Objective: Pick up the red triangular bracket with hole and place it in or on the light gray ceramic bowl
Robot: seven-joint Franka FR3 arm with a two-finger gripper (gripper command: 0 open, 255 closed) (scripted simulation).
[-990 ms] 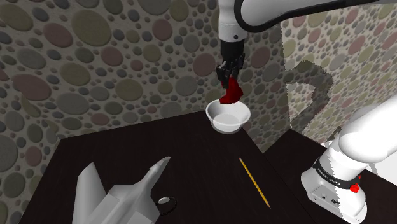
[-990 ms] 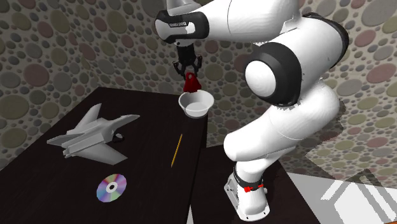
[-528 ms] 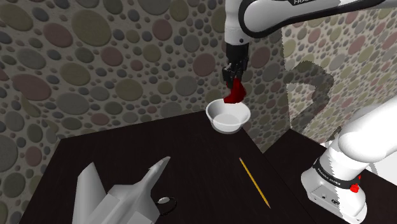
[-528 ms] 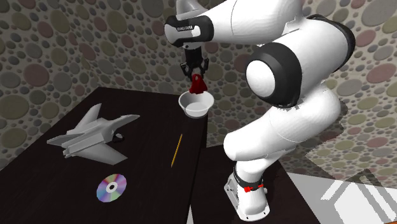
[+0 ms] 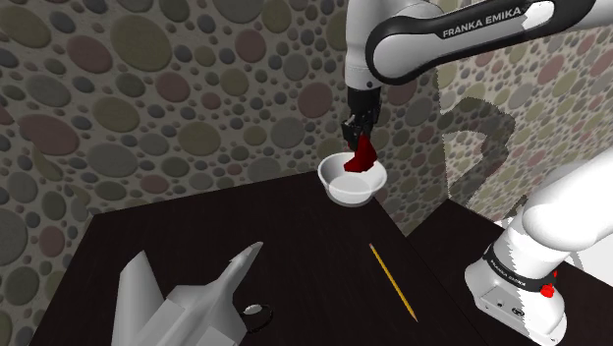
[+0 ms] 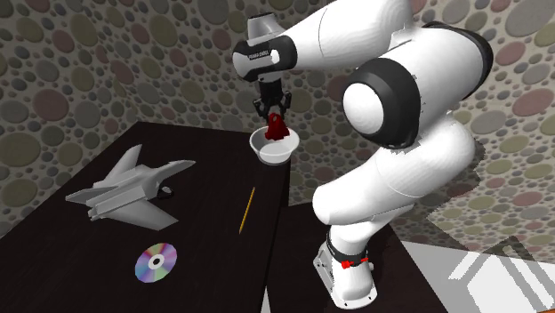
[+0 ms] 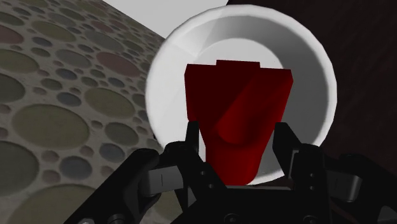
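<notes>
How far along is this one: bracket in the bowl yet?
Done: the tool is shut on the red bracket, clear of the dark table. In hand: the bracket hangs over the white bowl, its lower end near the rim. Left: open the tool and drop it in.

You have open room straight down into the bowl (image 5: 344, 194); the wall (image 5: 196, 98) stands close behind it, while pencil (image 5: 393, 283) and plane (image 5: 187, 300) lie well apart.
</notes>
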